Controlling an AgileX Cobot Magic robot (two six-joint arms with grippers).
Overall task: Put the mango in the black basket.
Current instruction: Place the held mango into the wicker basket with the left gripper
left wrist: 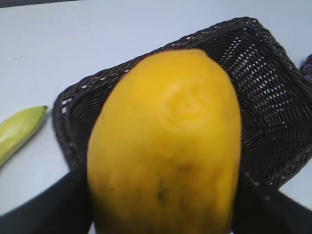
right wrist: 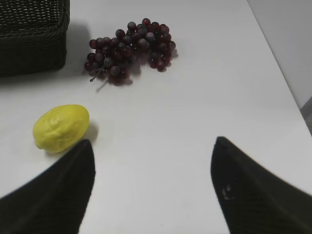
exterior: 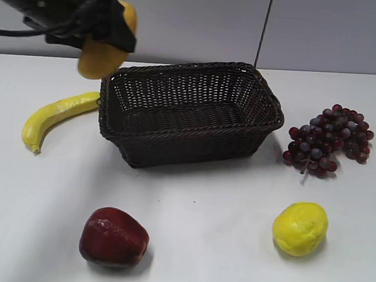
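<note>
A dark red apple (exterior: 113, 236) lay nearest, lower left, a yellow lemon (exterior: 300, 228) lower right. At upper left the left gripper (exterior: 108, 32) clasped the mango (exterior: 102, 56) in the air above the black basket's (exterior: 190, 112) left rim. The right gripper (right wrist: 152, 187) hung spread apart, holding nothing, above the table (right wrist: 195, 122).

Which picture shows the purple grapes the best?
The right wrist view: the whole bunch of grapes lies clear on the table. The exterior view shows them whole too, but smaller. The left wrist view catches only a sliver at its right edge.
</note>
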